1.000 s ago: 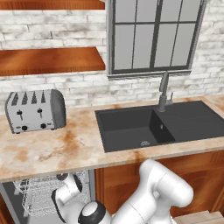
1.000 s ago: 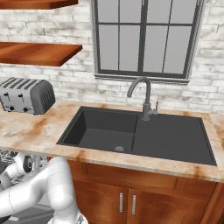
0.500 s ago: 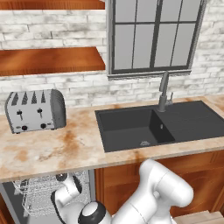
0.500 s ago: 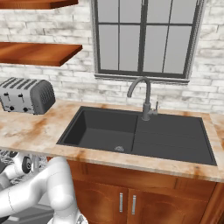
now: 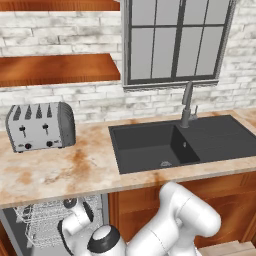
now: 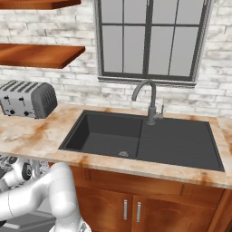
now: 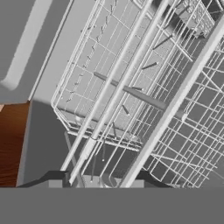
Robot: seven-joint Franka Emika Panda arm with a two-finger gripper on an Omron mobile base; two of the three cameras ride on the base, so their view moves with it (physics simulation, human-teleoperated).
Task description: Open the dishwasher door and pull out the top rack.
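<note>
Shallow white-silver wire-grid top rack [image 7: 144, 92] lies directly ahead of the jaws, its long rails running diagonally. Jaw state cannot be told. No legible markings.

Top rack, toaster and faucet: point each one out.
top rack [image 5: 42, 222]: left base view, wire grid under the counter.
toaster [image 5: 40, 126]: left base view, its front face.
faucet [image 6: 151, 102]: right base view, upright neck.
</note>
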